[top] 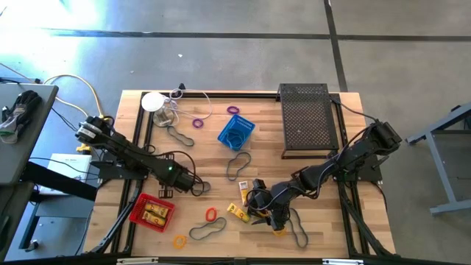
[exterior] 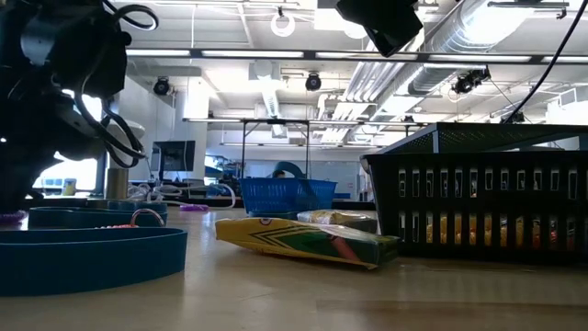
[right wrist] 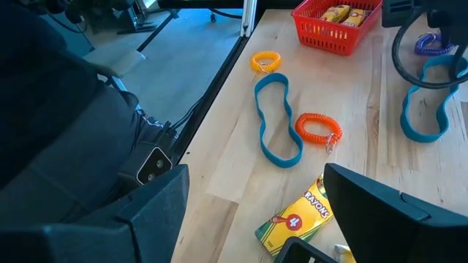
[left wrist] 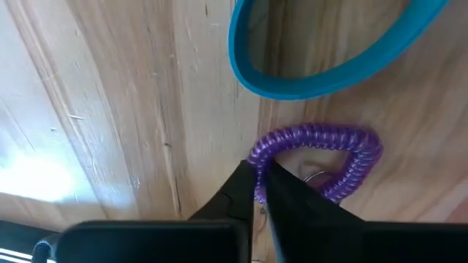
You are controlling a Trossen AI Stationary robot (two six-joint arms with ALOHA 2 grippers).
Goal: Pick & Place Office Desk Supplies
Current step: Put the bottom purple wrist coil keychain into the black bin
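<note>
Wooden table (top: pixel 221 165) carries scattered supplies. Left hand (left wrist: pixel 259 183), low in the left wrist frame, pinches the purple coil ring (left wrist: pixel 322 142) beside a blue band (left wrist: pixel 314 80). Right hand (top: pixel 276 217) waits open, lower right. Thin grip; the ring may slip when lifted.

We note bright overhead light; glare washes the floor (top: pixel 44 37) at 10 o'clock in the high view. Low view: near band loop (exterior: pixel 87 253) soft, ceiling lamps (exterior: pixel 285 23) flaring at 12 o'clock.
</note>
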